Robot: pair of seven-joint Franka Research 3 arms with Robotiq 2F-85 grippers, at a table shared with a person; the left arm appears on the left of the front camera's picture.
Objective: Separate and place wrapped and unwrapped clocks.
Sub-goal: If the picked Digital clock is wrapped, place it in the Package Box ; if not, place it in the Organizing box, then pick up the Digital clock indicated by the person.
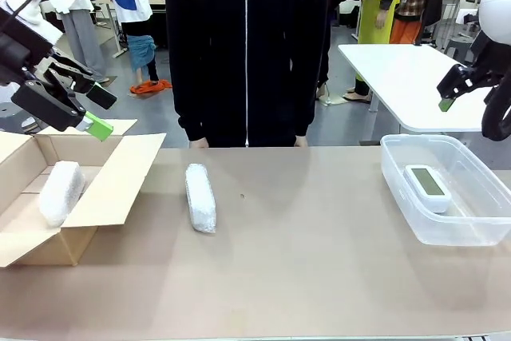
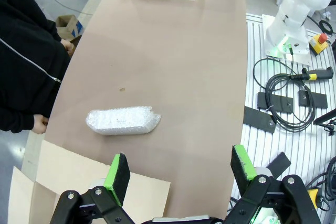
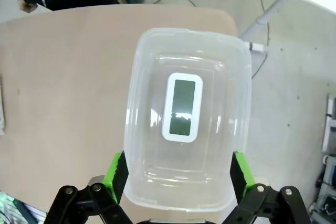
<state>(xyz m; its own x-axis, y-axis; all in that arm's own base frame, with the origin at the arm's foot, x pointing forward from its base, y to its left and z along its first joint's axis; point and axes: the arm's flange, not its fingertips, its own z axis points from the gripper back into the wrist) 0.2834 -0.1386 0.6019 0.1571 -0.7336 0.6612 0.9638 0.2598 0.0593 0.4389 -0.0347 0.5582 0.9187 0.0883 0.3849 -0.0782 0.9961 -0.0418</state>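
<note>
One wrapped clock (image 1: pixel 61 191) is already laid in the open cardboard box (image 1: pixel 120 185) at the left. The unwrapped clock (image 1: pixel 427 184) is laid flat in the clear plastic tub (image 1: pixel 393 169) at the right. A second wrapped clock (image 1: pixel 200 197) is lying on the bare tabletop (image 1: pixel 319 261) between them, well apart from both, so one placing seems to be left. The left jaws, above the box, and the right jaws, above the tub, are held apart and empty. A person (image 1: pixel 246 45) is seen at the far edge.
</note>
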